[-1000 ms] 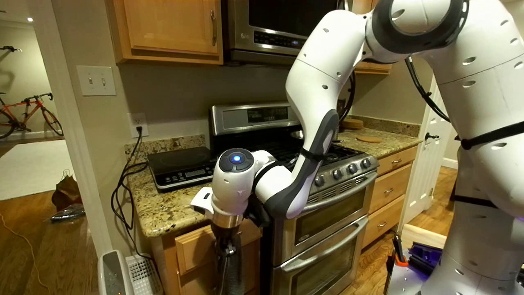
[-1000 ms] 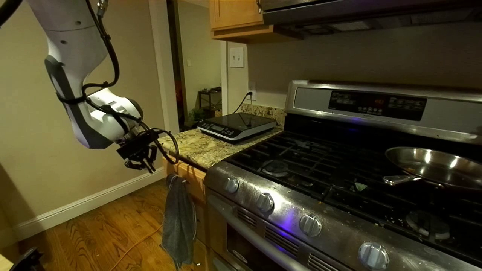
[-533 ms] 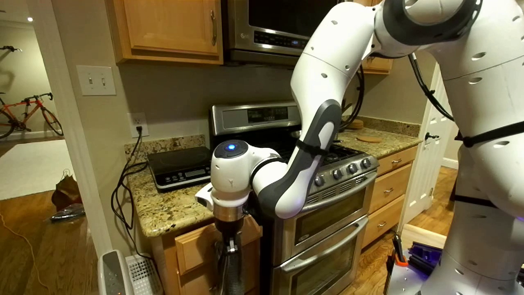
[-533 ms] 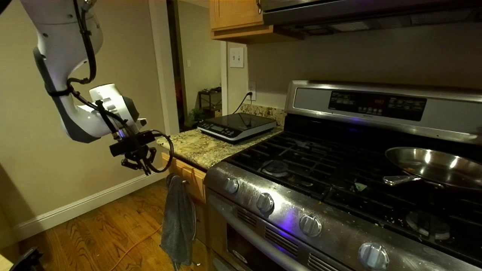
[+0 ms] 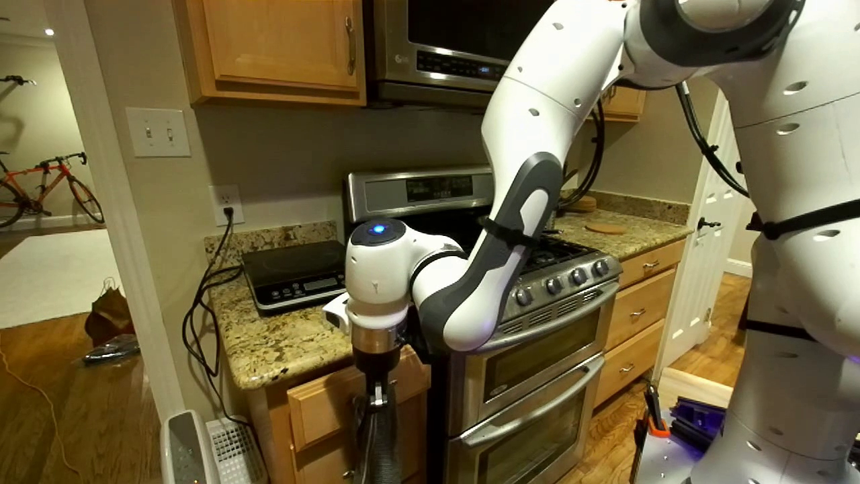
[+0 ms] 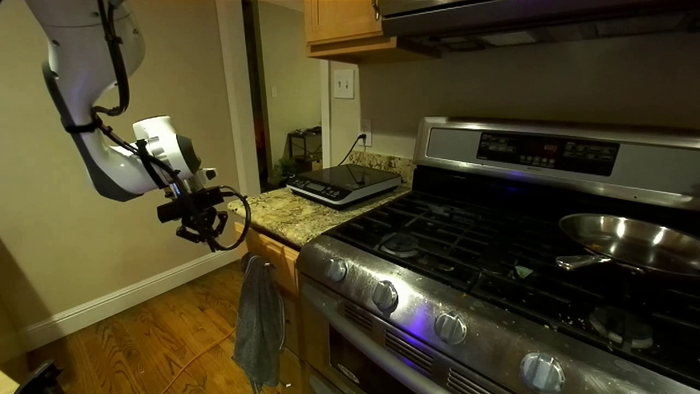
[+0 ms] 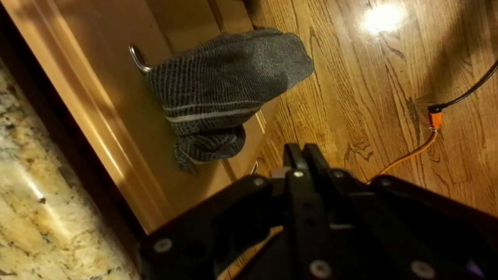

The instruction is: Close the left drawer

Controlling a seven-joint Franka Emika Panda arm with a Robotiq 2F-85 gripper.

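The left drawer is a light wood front (image 5: 326, 407) under the granite counter, left of the stove; it also shows in an exterior view (image 6: 281, 260). In the wrist view, a dark gap lies between the counter edge and the drawer front (image 7: 128, 151), which stands out a little from the cabinet. A grey towel (image 6: 260, 323) hangs from its metal handle (image 7: 138, 58); the towel shows striped in the wrist view (image 7: 218, 81). My gripper (image 7: 305, 149) has its fingertips together with nothing between them. It points down in front of the drawer (image 6: 212, 247), apart from drawer and towel.
The granite counter (image 5: 289, 343) overhangs above the drawer and bears a black induction cooktop (image 6: 344, 183). The stove (image 5: 531, 376) stands to the drawer's right. An orange cord (image 7: 416, 147) lies on the wood floor. A white appliance (image 5: 191, 444) stands left of the cabinet.
The wrist has risen and turned more upright, and the gripper has barely shifted in the exterior views. The arm has drawn back a little. The drawer and towel look unchanged.
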